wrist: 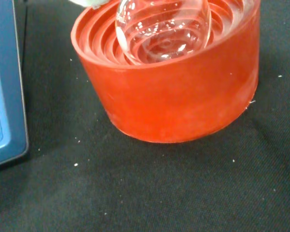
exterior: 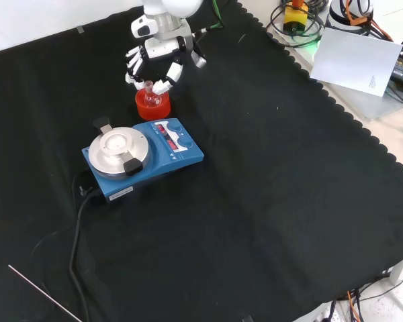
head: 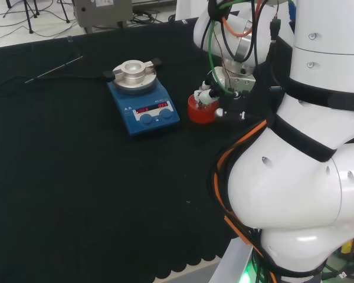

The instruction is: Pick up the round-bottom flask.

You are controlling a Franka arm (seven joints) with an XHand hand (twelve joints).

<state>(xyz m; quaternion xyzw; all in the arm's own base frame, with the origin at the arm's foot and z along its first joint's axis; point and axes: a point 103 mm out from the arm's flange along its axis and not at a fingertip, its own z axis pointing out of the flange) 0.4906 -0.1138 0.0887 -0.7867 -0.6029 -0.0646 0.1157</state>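
Observation:
The round-bottom flask is clear glass, and its bulb rests in the red ribbed stand. In the front view the flask's neck sticks up from the stand, just behind the blue hotplate. The hand hangs right above it, with fingers on one side of the neck and another finger on the other, a gap still between them. In the head view the hand sits over the stand, left of the arm's white links.
A blue hotplate stirrer with a round metal top stands beside the stand, and its cable runs off over the cloth. A thin rod lies near the front view's lower left. The cloth's scalloped edge runs down the right.

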